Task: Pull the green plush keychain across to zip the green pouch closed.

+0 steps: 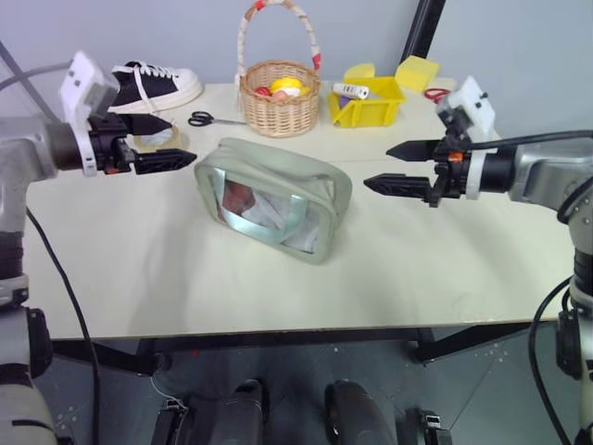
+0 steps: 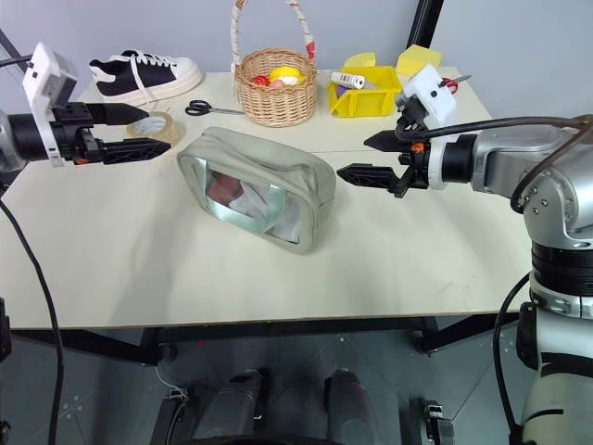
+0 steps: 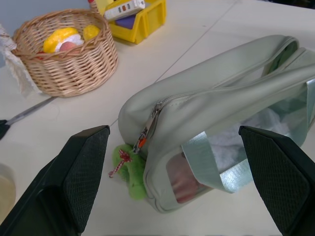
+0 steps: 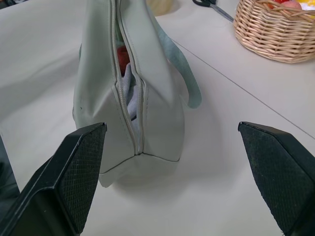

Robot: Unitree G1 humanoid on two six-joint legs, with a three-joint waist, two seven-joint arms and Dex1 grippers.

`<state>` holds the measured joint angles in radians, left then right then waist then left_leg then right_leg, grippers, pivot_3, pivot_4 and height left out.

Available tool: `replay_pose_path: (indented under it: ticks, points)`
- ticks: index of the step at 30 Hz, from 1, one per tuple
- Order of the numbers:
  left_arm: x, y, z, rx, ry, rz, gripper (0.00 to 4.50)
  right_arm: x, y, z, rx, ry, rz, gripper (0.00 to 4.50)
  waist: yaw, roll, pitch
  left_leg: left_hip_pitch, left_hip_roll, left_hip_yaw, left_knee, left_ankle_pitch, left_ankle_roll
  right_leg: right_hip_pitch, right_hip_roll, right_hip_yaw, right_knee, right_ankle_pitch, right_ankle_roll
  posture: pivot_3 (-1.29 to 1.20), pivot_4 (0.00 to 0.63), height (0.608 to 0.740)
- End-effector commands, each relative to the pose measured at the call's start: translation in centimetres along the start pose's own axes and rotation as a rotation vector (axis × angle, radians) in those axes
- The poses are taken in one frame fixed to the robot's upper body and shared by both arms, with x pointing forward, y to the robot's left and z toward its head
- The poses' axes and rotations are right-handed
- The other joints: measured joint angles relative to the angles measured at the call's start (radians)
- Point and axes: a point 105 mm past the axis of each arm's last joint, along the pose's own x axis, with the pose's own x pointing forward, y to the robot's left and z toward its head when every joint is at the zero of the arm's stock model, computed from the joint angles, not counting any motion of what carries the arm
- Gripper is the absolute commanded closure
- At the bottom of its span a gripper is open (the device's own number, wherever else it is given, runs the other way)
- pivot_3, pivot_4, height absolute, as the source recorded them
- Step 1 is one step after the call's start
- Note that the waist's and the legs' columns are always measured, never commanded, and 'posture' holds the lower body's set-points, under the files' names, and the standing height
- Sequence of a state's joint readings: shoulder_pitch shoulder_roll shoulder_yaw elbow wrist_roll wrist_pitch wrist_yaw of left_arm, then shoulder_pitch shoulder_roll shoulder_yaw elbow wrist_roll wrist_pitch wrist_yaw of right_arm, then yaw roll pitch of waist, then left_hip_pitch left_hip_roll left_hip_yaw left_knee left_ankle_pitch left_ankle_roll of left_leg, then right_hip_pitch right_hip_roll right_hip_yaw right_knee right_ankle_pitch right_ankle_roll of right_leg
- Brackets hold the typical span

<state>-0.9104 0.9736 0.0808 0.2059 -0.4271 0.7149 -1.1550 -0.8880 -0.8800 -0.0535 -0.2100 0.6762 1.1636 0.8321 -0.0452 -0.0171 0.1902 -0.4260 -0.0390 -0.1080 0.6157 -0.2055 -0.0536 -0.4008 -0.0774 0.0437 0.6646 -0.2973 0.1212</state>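
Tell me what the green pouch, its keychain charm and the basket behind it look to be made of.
The green pouch: soft matte fabric, judging by its folds and sagging top, with a glossy clear plastic-looking window. The green plush keychain: fuzzy plush, with a red-and-white twisted cord. The basket: woven wicker or rattan, natural tan, with its handle wrapped in what looks like patterned cloth.

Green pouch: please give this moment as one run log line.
green pouch: zipper open | green plush keychain: at left end, untouched | left claw: open | right claw: open
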Motion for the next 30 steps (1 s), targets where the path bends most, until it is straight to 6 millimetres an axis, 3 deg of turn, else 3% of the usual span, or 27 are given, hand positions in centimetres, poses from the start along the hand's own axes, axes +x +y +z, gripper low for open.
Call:
replay_pose_path:
  ticks: [1, 15, 21, 25, 30]
  points:
    - [-0.7, 0.4, 1.2, 0.032, -0.035, 0.023, 0.0, -0.2, 0.3, 1.8, -0.058, -0.05, 0.001, 0.05, 0.0, 0.0, 0.0, 0.0, 0.0, 0.0, 0.0, 0.0, 0.0, 0.0, 0.0, 0.0, 0.0, 0.0, 0.0, 0.0, 0.15, 0.74]
    - [-2.1, 0.8, 0.6, 0.039, -0.005, 0.082, 0.0, 1.5, 2.7, 3.2, -0.149, -0.07, 0.128, 0.05, 0.0, 0.0, 0.0, 0.0, 0.0, 0.0, 0.0, 0.0, 0.0, -0.001, 0.0, 0.001, 0.001, 0.0, 0.0, 0.0, 0.15, 0.74]
    - [-2.3, 0.7, 0.2, 0.033, -0.003, 0.09, 0.0, 3.8, 6.3, 3.8, -0.181, -0.096, 0.26, 0.05, -0.002, 0.0, 0.0, 0.0, 0.0, 0.0, 0.0, 0.0, 0.0, -0.001, 0.0, 0.001, 0.002, 0.0, 0.0, 0.0, 0.15, 0.74]
    - [-1.9, 0.4, 0.2, 0.031, -0.018, 0.086, 0.0, 5.2, 7.8, 2.5, -0.271, -0.055, 0.294, 0.05, 0.001, 0.0, 0.0, -0.001, 0.001, 0.0, 0.0, 0.0, 0.0, -0.003, 0.001, 0.001, 0.002, 0.0, 0.0, 0.0, 0.15, 0.74]
    - [-1.6, 0.0, 0.2, 0.035, -0.023, 0.077, 0.0, 6.8, 6.5, 0.5, -0.391, 0.006, 0.215, 0.05, 0.001, 0.0, 0.0, -0.001, 0.0, 0.001, 0.003, 0.0, 0.0, -0.002, 0.0, 0.001, 0.002, 0.0, 0.0, 0.0, 0.15, 0.74]
